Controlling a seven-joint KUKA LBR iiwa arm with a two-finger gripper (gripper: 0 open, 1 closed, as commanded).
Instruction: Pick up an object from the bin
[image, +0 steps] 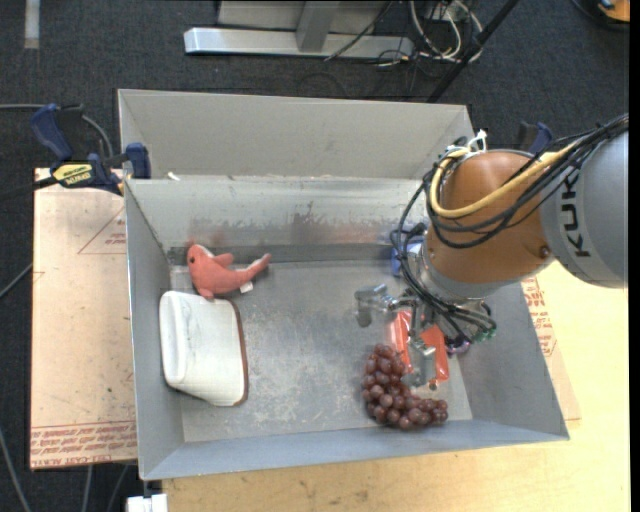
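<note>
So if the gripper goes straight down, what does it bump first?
Probably the bunch of dark purple grapes at the bin's lower right; the gripper hangs just over its top edge. Depth is unclear, so it might meet the bin floor beside them.

Middle of the bin (300, 380) lies open (grapes (398, 400) right; white box (200, 345), dolphin (222, 272) left).

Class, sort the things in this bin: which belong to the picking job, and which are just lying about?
Job: claw; bunch of dark red grapes, right by it.
Lying about: pink toy fish; white box, both far left.
</note>
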